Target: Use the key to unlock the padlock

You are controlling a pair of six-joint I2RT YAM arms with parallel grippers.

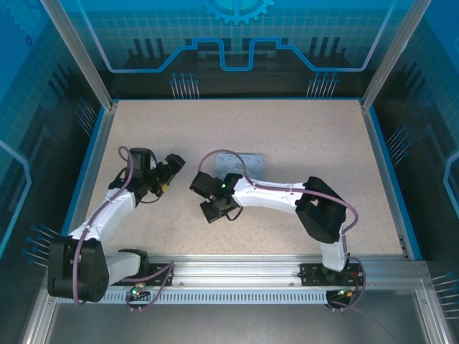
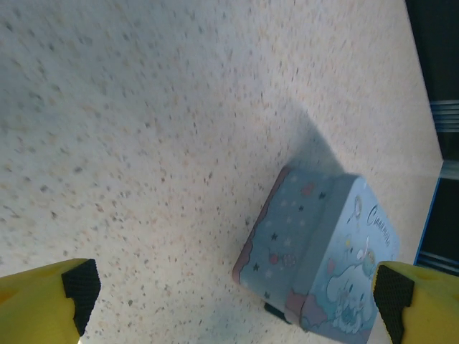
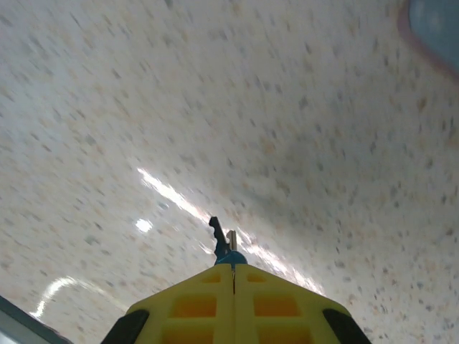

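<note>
Right gripper (image 3: 233,266), its two yellow fingers pressing flat together, is pinching a tiny thin dark metal key (image 3: 217,235). The notched blade is sticking out past the fingertips, above the pale speckled table (image 3: 143,86). A blue sliver (image 3: 231,256) is sitting right at the fingertips beside the blade. It may be part of the small blue-bodied padlock, but it is too small to tell.

Left gripper (image 2: 235,287) is hanging with its yellow fingers spread wide apart and holding nothing. It is looking down at a pale blue-grey rectangular tin with a cartoon print (image 2: 323,251), which is lying on the table just ahead of it.

Judging by this, the step in hand is bringing key and lock together. To do it well, the right arm is best moving slowly, with the blade in line with the keyhole. The pinch should be firm enough that the key is not twisting between the pads. The free left gripper should be steadying the lock body before any turning.
</note>
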